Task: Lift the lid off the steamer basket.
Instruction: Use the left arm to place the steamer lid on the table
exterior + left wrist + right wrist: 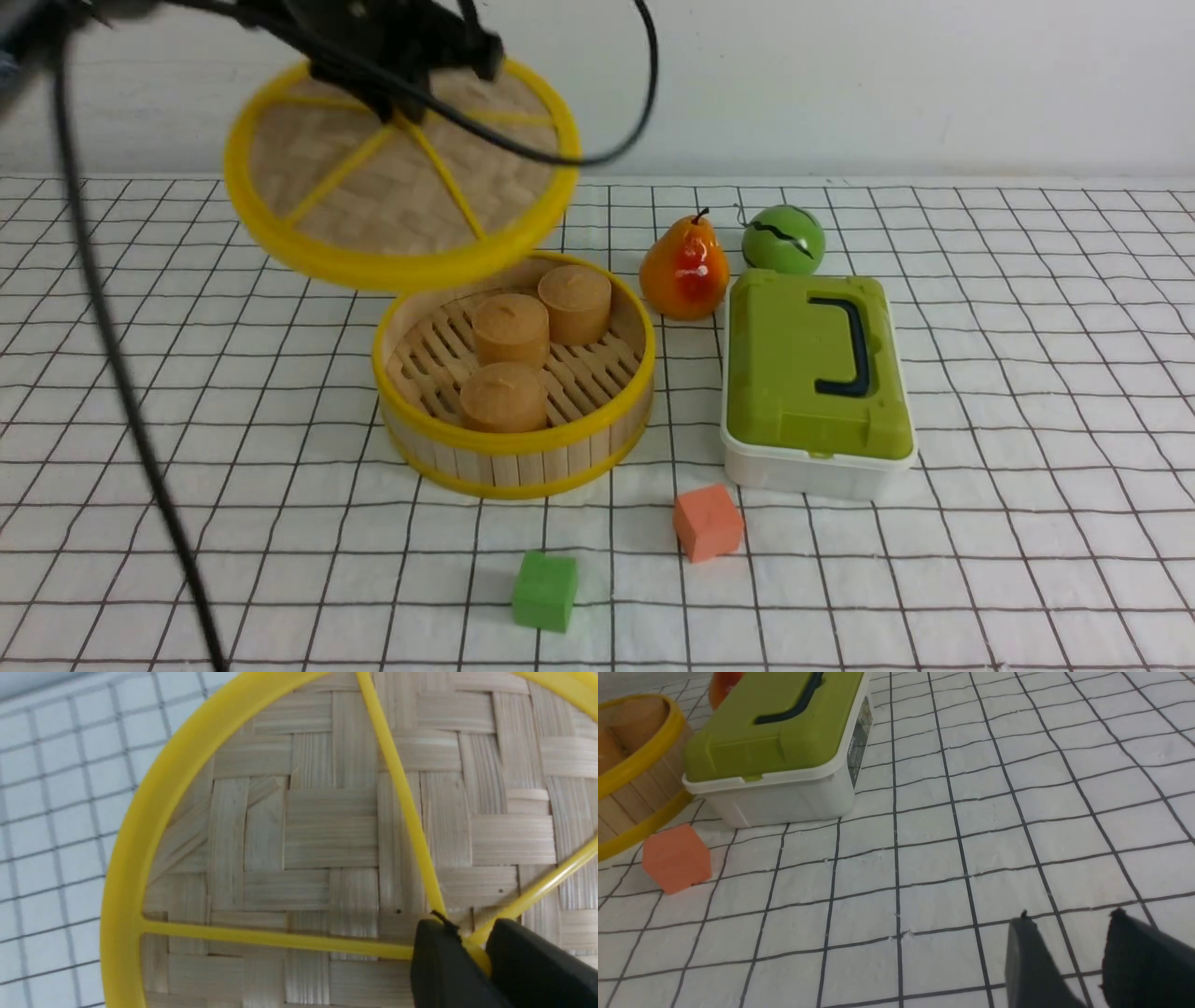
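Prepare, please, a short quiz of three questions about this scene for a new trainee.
1. True or false: the lid rests on the steamer basket.
2. Where does the left gripper grip the lid? A) at its yellow rim; B) at the hub where the spokes meet; C) nowhere, it is open beside the lid.
3. How many tan cylinders stand inside the steamer basket?

Key:
1. False. The lid is held tilted in the air, off the basket.
2. B.
3. Three.
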Controlling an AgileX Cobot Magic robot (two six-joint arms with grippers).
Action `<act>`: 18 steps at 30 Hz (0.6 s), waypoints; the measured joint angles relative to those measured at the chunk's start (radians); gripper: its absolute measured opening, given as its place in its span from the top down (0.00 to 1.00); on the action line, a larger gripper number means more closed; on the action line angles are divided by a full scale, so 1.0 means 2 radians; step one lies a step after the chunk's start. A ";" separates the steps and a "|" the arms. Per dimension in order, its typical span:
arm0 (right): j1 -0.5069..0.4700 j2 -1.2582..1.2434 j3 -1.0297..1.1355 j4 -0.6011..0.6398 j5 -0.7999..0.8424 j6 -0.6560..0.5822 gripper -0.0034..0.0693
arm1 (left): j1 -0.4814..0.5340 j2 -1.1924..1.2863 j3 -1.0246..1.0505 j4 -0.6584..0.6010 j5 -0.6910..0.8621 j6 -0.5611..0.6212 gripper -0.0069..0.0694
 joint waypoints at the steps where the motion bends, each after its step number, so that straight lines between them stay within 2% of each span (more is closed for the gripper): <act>1: 0.000 0.000 0.000 0.000 0.000 0.000 0.62 | 0.014 -0.012 -0.001 0.001 0.000 0.000 0.77; 3: 0.000 0.000 0.000 0.000 0.000 0.000 0.62 | 0.037 -0.025 0.001 0.001 0.000 0.001 0.77; 4: 0.000 0.000 0.000 0.000 0.000 0.000 0.62 | 0.070 -0.031 0.014 0.001 0.000 -0.006 0.77; 7: 0.000 0.000 0.000 0.000 0.000 0.000 0.62 | 0.113 -0.027 0.062 0.003 -0.003 -0.020 0.77; 10: 0.000 0.000 0.000 0.000 0.000 0.000 0.62 | 0.147 -0.010 0.130 0.007 -0.054 -0.038 0.77; 13: 0.000 0.000 0.000 0.000 0.000 0.000 0.62 | 0.163 0.021 0.208 0.008 -0.127 -0.067 0.77; 18: 0.000 0.000 0.000 0.000 0.000 0.000 0.62 | 0.164 0.051 0.262 0.012 -0.196 -0.108 0.77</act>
